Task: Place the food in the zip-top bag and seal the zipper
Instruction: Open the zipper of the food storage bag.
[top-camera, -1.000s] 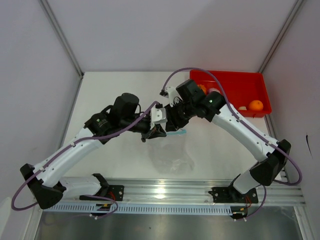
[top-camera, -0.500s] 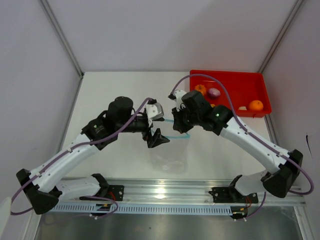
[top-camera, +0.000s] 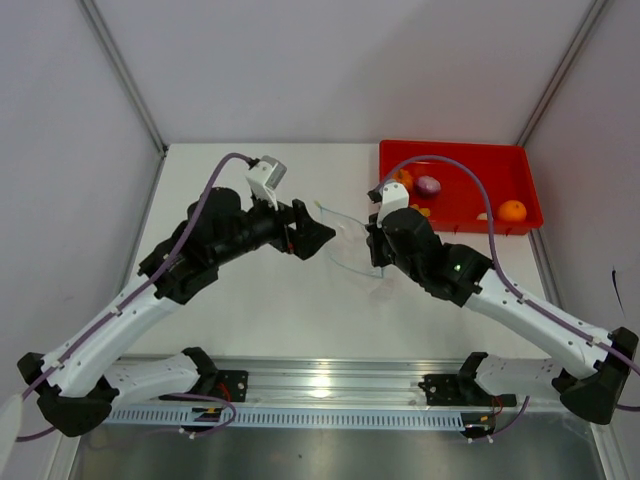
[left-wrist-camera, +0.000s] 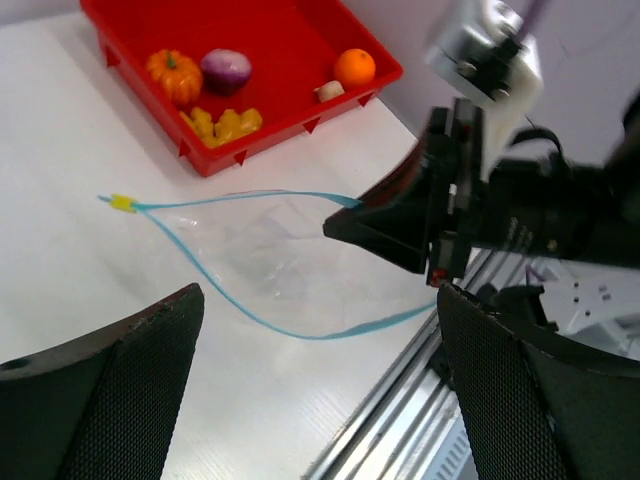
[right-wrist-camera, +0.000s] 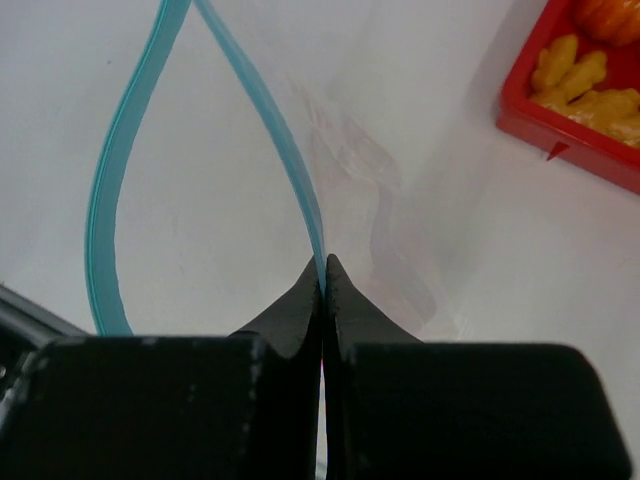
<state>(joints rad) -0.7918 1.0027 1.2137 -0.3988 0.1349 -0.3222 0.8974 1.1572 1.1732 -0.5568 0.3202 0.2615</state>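
- The zip-top bag is being held between the two grippers, over the white table and just in front of the red tray. Whether its clear, crinkled body is resting on the table cannot be told.
- The zipper is being held open in a teardrop loop of teal strip, and a small yellow slider is being carried at the loop's far end.
- One lip of the zipper is being pinched between the clenched fingers of the right gripper, at the end opposite the slider. The other lip is being left to bow away from it.
- The left gripper is being held released, with its jaws spread wide and nothing grasped. It is being pointed at the bag's mouth from the left, apart from the plastic.
- The food is being contained in the red tray, apart from the bag.
- The orange pumpkin-like piece and the purple-grey round piece are being shown side by side.
- The yellow chunks are being shown just in front of them, by the tray's near wall.
- The orange ball and the small whitish piece are being shown together at the tray's other end.
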